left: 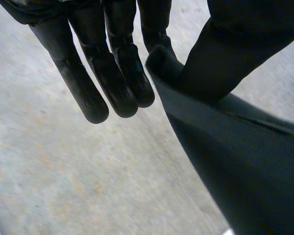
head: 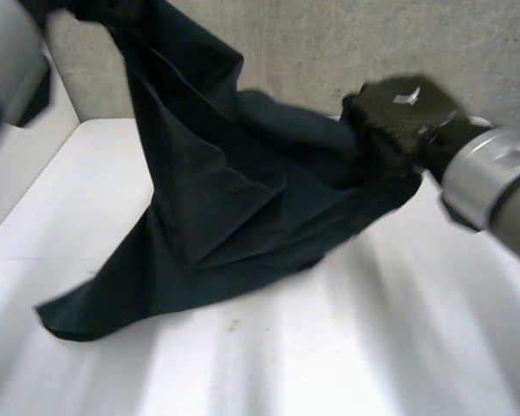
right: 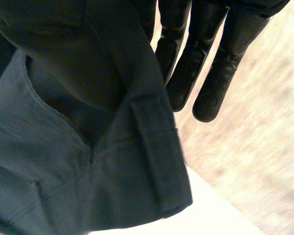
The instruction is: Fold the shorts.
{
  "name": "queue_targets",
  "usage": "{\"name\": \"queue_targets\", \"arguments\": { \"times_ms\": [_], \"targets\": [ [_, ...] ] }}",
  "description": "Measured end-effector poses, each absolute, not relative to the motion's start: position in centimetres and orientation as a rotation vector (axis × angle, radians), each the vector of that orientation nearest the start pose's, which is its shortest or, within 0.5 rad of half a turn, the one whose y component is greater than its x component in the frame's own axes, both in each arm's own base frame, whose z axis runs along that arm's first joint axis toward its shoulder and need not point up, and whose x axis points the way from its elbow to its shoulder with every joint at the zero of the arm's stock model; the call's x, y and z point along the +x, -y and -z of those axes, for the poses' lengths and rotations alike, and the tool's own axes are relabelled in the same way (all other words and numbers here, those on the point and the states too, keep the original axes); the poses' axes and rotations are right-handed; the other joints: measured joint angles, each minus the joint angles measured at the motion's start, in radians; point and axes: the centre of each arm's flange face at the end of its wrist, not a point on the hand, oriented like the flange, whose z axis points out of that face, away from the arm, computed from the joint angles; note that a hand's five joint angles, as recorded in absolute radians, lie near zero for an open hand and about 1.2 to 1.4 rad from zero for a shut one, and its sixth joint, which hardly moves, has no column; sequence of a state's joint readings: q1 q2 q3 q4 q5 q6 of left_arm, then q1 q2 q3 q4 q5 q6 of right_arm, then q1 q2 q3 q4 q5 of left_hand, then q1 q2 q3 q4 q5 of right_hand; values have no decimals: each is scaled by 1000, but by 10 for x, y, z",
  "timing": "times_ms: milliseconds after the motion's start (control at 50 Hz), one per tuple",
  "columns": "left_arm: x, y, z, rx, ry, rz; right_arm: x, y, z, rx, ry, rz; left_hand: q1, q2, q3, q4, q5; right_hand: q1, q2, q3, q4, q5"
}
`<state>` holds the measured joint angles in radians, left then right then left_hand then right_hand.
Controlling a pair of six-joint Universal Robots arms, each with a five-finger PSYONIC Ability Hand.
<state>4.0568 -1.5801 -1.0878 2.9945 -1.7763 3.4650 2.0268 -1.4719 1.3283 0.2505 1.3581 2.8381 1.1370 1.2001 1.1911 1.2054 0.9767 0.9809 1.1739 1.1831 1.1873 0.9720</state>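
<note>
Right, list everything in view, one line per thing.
shorts: one, dark, held up between both hands, one lower end trailing on the table
table: one, white, under the shorts
wall: one, grey, behind the table
left arm: one, grey, raised beside the shorts
right arm: one, grey, across from it
left hand: one, black, pinching a shorts edge with its thumb
right hand: one, black, gripping the shorts' upper part
</note>
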Motion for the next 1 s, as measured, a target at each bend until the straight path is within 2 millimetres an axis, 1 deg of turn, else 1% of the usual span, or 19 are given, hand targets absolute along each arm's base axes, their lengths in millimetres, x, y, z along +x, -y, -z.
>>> {"name": "queue_targets", "arguments": {
  "times_ms": [140, 240, 340, 440, 560, 580, 600, 640, 680, 740, 760, 780, 800, 820, 900, 920, 940, 980, 1000],
  "targets": [
    [-234, 135, -486, 507, -1639, 2804, 248, 173, -418, -965, -1653, 2234, 0, 0, 0, 0, 0, 0, 0, 0, 0, 0],
    [-214, 115, -508, 425, -1526, 2876, 235, 155, -457, -904, -1541, 2349, 0, 0, 0, 0, 0, 0, 0, 5, 1, 2],
    [-203, 104, -519, 378, -1458, 2910, 229, 146, -476, -881, -1505, 2386, 0, 0, 0, 0, 0, 0, 0, 5, 4, 2],
    [-202, 108, -514, 383, -1477, 2886, 229, 147, -477, -884, -1523, 2371, 0, 0, 0, 0, 0, 0, 0, 5, 4, 2],
    [-225, 145, -470, 496, -1670, 2733, 247, 185, -432, -942, -1720, 2194, 0, 0, 0, 0, 0, 0, 0, 5, 4, 2],
    [-233, 159, -456, 526, -1726, 2683, 250, 191, -425, -950, -1746, 2168, 0, 0, 0, 0, 0, 0, 0, 5, 4, 2],
    [-242, 175, -439, 556, -1786, 2623, 257, 207, -405, -972, -1811, 2100, 0, 0, 0, 0, 0, 0, 0, 5, 4, 2],
    [-245, 182, -432, 568, -1809, 2598, 260, 213, -397, -981, -1834, 2074, 0, 0, 0, 0, 0, 0, 0, 5, 4, 2],
    [-259, 217, -397, 602, -1901, 2486, 272, 236, -368, -1008, -1904, 1992, 0, 0, 0, 0, 0, 0, 0, 5, 4, 2],
    [-270, 252, -365, 613, -1961, 2399, 284, 260, -339, -1024, -1947, 1941, 0, 0, 0, 0, 0, 0, 0, 6, 4, 2],
    [-272, 260, -358, 614, -1969, 2386, 285, 263, -336, -1025, -1950, 1938, 0, 0, 0, 0, 0, 0, 0, 6, 4, 2],
    [-278, 278, -342, 610, -1983, 2360, 290, 274, -324, -1026, -1958, 1935, 0, 1, 1, 0, 0, 0, 0, 7, 4, 2],
    [-280, 284, -338, 609, -1985, 2354, 293, 280, -318, -1024, -1962, 1936, 0, 1, 2, 0, 0, 0, 0, 7, 4, 2],
    [-286, 303, -322, 605, -1992, 2337, 298, 294, -303, -1018, -1969, 1947, 0, 1, 2, 0, 0, 0, 0, 7, 4, 2],
    [-302, 350, -286, 580, -1967, 2343, 312, 330, -268, -975, -1956, 2040, 0, 1, 2, 0, 0, 0, 0, 7, 4, 2],
    [-302, 350, -286, 580, -1967, 2343, 312, 330, -268, -975, -1956, 2040, 0, 1, 2, 0, 0, 0, 0, 7, 4, 2],
    [-309, 374, -273, 558, -1927, 2371, 317, 349, -252, -938, -1937, 2121, 0, 1, 2, 0, 0, 0, 0, 7, 4, 2],
    [-315, 396, -261, 532, -1877, 2412, 322, 370, -236, -892, -1902, 2236, -59, -102, -97, -93, -56, -1, -1, 6, 3, 2],
    [-318, 404, -257, 522, -1851, 2434, 324, 377, -231, -877, -1888, 2279, -59, -102, -97, -93, -56, -117, -164, -149, -153, -119]
  ]
}}
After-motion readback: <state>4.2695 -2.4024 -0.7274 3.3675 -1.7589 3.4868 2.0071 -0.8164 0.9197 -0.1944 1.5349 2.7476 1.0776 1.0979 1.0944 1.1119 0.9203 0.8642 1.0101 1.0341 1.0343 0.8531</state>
